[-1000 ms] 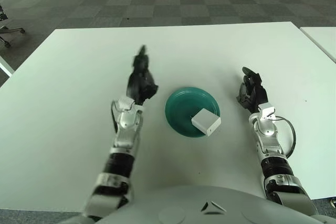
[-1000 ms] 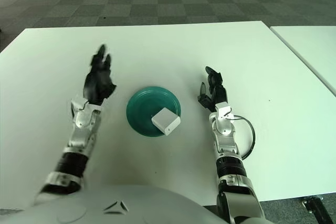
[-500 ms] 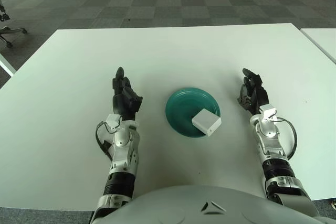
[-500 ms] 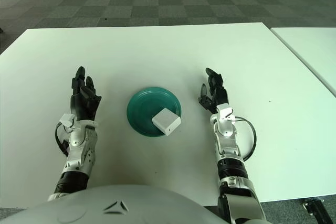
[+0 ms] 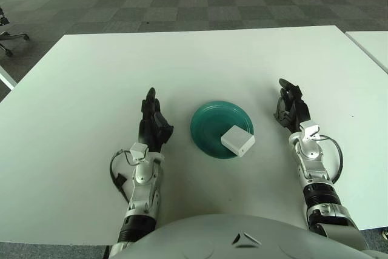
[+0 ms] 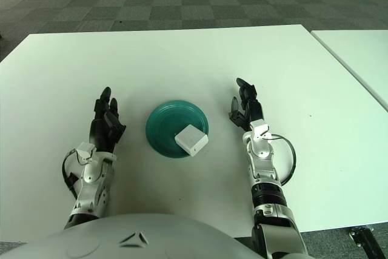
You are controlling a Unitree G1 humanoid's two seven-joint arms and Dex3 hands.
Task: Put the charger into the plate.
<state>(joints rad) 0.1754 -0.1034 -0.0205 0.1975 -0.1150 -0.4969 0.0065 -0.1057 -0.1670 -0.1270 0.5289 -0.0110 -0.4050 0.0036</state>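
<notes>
You had the white charger (image 5: 237, 141) already lying in the green plate (image 5: 209, 122), toward its near-right rim and seemingly overhanging that edge a little, so by the look of it the placing was done and nothing remained but to keep clear. Your left hand (image 5: 153, 128) stood just left of the plate, fingers (image 5: 149, 100) pointing forward and loosely open, holding nothing. Your right hand (image 5: 291, 106) stood to the right of the plate, apart from it, also pointing forward and open with nothing in its grasp. Neither hand touched the plate or the charger. Around you the white table (image 5: 91, 83) lay bare on all sides of the plate — you had free room to draw either arm back. A second table's edge (image 5: 370, 43) sat well off at your far right.
</notes>
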